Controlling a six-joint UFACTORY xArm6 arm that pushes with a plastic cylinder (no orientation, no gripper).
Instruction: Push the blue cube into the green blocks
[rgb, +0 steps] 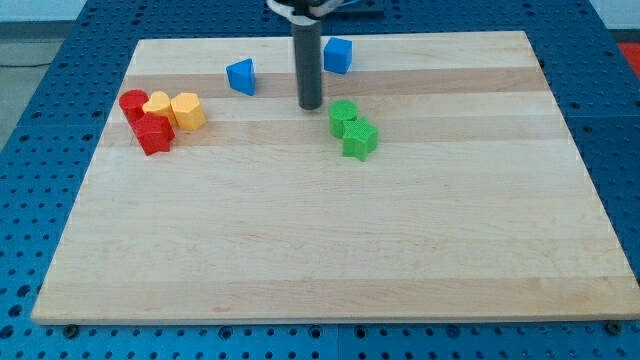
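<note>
While the blue cube (338, 54) is sitting near the board's top edge, my tip (310, 106) is resting below it to the view's left, touching nothing.

Two green blocks (352, 129) are huddling together just right of my tip; a blue wedge-like block (241, 76) is lying further left.

Pale wood board (330, 250) with faint lengthwise grain bands, on a blue perforated table (40, 180). Upper frame: blue cube (338, 54), blue wedge-like block (241, 76), dark grey rod with my tip (310, 106). Two green blocks (352, 129) centre; upper left, two red blocks (146, 120) and two yellow blocks (176, 109).
</note>
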